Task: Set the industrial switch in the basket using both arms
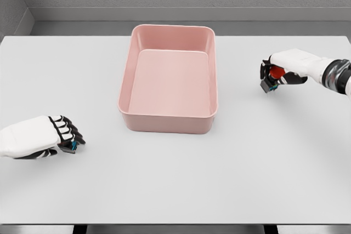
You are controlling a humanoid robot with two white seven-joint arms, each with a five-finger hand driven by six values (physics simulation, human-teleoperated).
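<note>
Note that your right hand (278,73) sits over the table's (175,190) right side, well apart from the pink basket (168,120), with its arm entering from the right edge. Its fingers are curled around the industrial switch (272,79), a small object showing a red part against the palm and a dark body with a blue edge hanging below the fingers. The switch is enclosed in that hand, not lying free; whether it clears the tabletop cannot be told from this view.

Your left hand (41,137) rests low at the table's left side, near the front edge, also well apart from the basket. Its dark fingers are curled together, holding another industrial switch; a small blue patch shows at the fingertips.

The basket stands upright at centre, toward the far side, its interior showing only the pink floor.
</note>
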